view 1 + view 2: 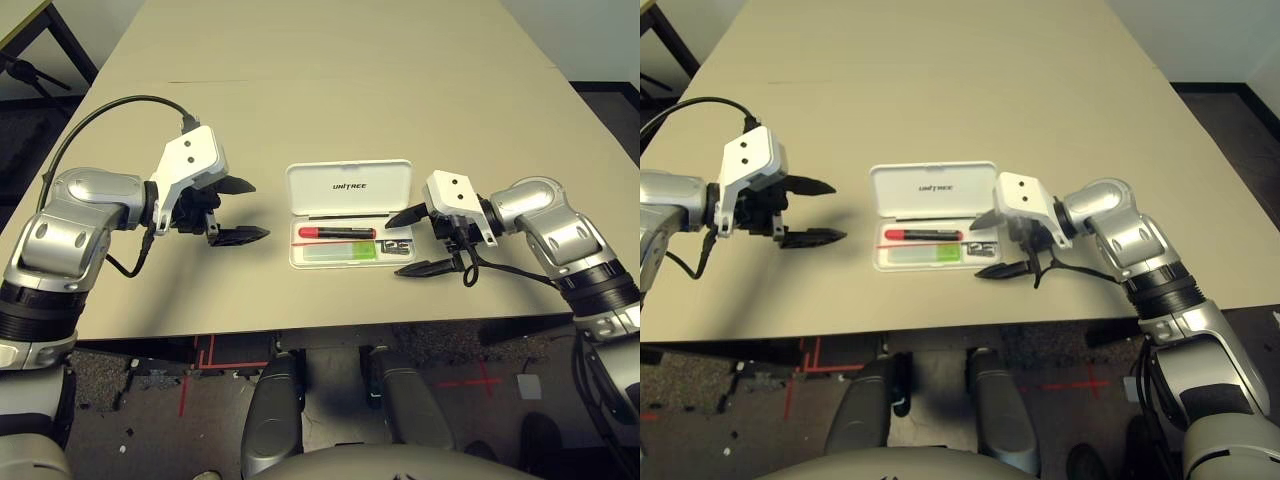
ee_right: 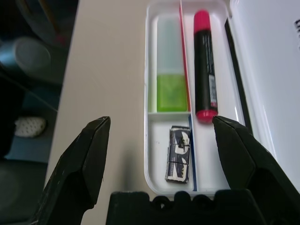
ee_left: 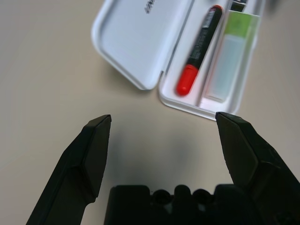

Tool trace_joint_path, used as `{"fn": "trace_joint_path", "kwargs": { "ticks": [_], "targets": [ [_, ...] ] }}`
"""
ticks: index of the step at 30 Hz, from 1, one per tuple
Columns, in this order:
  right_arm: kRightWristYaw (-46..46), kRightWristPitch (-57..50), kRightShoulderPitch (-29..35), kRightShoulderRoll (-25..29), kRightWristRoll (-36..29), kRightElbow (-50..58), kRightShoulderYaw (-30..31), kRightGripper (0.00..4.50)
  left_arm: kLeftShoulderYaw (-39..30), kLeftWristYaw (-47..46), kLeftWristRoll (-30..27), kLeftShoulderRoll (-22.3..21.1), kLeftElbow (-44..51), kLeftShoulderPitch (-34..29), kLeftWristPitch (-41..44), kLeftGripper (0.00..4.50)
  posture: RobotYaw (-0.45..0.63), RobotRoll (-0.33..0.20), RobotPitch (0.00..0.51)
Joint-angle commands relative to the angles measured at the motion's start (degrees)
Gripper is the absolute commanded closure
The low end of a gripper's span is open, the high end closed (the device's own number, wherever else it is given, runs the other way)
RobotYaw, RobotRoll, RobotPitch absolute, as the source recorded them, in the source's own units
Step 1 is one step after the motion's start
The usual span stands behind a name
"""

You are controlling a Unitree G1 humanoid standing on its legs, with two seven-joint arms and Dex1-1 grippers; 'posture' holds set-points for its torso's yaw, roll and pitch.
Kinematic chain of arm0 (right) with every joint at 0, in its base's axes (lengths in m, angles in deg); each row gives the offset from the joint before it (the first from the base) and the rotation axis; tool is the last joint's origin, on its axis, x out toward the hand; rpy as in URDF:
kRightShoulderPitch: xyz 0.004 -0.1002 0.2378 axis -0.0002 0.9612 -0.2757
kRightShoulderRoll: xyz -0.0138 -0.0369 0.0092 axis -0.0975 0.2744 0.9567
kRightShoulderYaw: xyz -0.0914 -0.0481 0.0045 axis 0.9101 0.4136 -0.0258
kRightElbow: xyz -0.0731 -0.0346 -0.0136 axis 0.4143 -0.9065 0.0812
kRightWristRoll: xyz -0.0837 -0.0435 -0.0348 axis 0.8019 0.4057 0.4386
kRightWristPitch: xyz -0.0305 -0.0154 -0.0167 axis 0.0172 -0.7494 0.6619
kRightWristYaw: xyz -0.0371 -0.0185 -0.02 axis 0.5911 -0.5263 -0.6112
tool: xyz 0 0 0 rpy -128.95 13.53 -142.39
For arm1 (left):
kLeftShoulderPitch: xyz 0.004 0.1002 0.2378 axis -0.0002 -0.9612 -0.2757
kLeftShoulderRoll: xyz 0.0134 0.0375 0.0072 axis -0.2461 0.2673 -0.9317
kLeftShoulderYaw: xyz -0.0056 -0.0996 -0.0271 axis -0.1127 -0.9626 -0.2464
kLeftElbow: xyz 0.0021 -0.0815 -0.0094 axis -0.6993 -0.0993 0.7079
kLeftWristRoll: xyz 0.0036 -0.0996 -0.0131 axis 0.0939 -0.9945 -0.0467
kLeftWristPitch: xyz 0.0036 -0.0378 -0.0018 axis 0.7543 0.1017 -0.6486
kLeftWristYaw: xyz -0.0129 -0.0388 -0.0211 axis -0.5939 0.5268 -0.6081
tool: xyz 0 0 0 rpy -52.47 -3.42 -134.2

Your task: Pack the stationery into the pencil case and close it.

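The white pencil case lies open at the table's middle, its lid flat on the far side and its tray on the near side. In the tray rest a red marker with a black body, a light-green translucent bar and a small black-and-white patterned block. A thin red-and-blue pencil runs between bar and marker. My right gripper stands open at the tray's right end, holding nothing. My left gripper hangs open a short way left of the case, also holding nothing.
The beige table stretches far behind the case. Its near edge runs just below both grippers, with floor and red tape marks beneath. A black cable loops over my left forearm.
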Motion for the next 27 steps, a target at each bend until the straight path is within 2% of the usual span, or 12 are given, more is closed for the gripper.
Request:
{"fn": "trace_joint_path", "kwargs": {
  "ticks": [1, 3, 7, 11, 14, 19, 24, 27],
  "targets": [
    [4.5, 2.3, 0.5, 1.1, -3.4, -2.2, -2.5, 0.06, 0.7, -1.2, -0.3, 1.5, -2.3, 2.1, 2.2, 0.0, 0.03, 0.0, 0.186],
    [7.5, 2.9, 1.0, 2.0, -5.9, -4.0, -4.5, 0.06, 0.5, -1.8, -0.4, 2.8, -4.5, 4.2, 2.7, 0.0, 0.02, 0.0, 0.187],
    [8.5, 4.1, 3.1, 8.3, -18.2, -4.9, -4.8, 0.06, 1.3, -1.1, 0.3, 3.7, -8.9, 7.1, 2.4, 0.0, 0.01, 0.0, 0.186],
    [8.5, 5.4, 4.1, 13.8, -22.7, -5.6, -3.7, 0.06, 2.5, -2.5, 2.3, 4.9, -13.8, 10.2, 1.9, 0.0, 0.0, 0.0, 0.185],
    [8.5, 5.1, 4.4, 16.9, -24.6, -5.6, -3.6, 0.0, 3.5, -5.7, 5.3, 6.7, -19.4, 13.6, 0.9, 0.59, -0.03, 0.0, 0.18],
    [8.5, 2.7, 5.2, 19.9, -29.0, -4.4, -4.0, 0.0, 4.9, -8.3, 9.2, 8.7, -28.7, 18.5, -1.4, 2.52, -0.05, 0.0, 0.175],
    [8.5, 3.7, 7.4, 20.9, -29.8, -4.4, -4.9, 0.0, 6.2, -6.8, 11.9, 10.1, -35.8, 22.0, -5.8, 4.44, -0.07, 0.0, 0.173],
    [8.5, 3.5, 7.9, 20.7, -29.7, -4.1, -5.4, 0.0, 6.8, -6.3, 13.1, 11.6, -39.6, 24.1, -8.1, 4.48, -0.08, 0.0, 0.171]
  ]
}}
